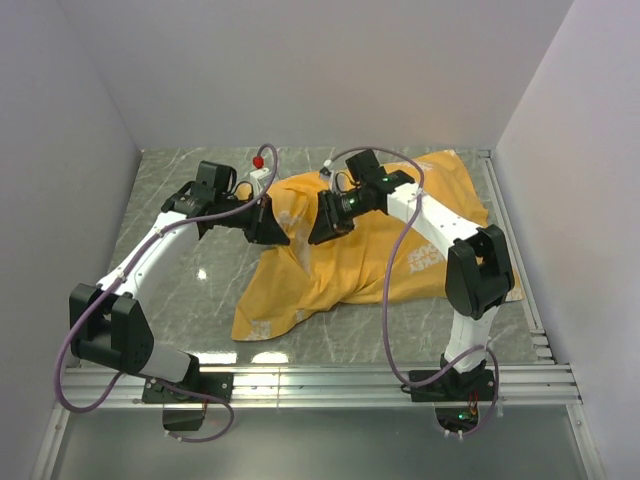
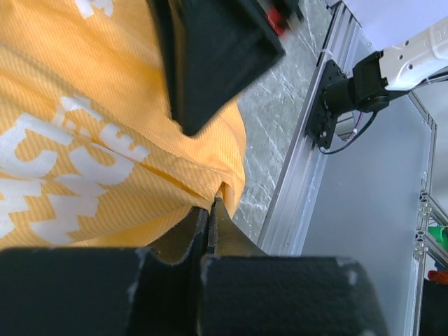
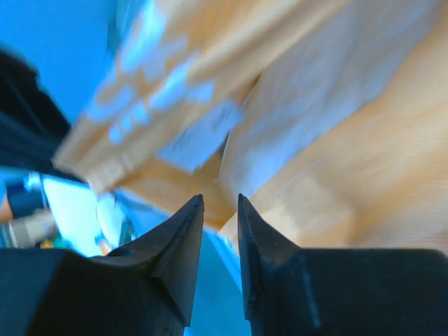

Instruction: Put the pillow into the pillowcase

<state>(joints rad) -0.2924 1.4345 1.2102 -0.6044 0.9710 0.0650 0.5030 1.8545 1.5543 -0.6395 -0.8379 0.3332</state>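
The pillowcase (image 1: 380,255) lies spread on the table with its orange-yellow reverse side up and its left part bunched and raised between the two grippers. My left gripper (image 1: 270,226) is shut on a hem fold of it, seen in the left wrist view (image 2: 211,203) with the white-lettered cloth (image 2: 105,140) above. My right gripper (image 1: 322,228) hangs just right of that spot. In the right wrist view (image 3: 220,203) its fingers stand slightly apart with nothing between them, facing blurred orange cloth (image 3: 364,161). The pillow is hidden; no view shows it clearly.
A small white part with a red knob (image 1: 258,160) is mounted on the left gripper. Aluminium rails run along the near edge (image 1: 350,378) and the right side (image 1: 512,240). Bare grey marble table (image 1: 190,290) lies left of the cloth. White walls enclose three sides.
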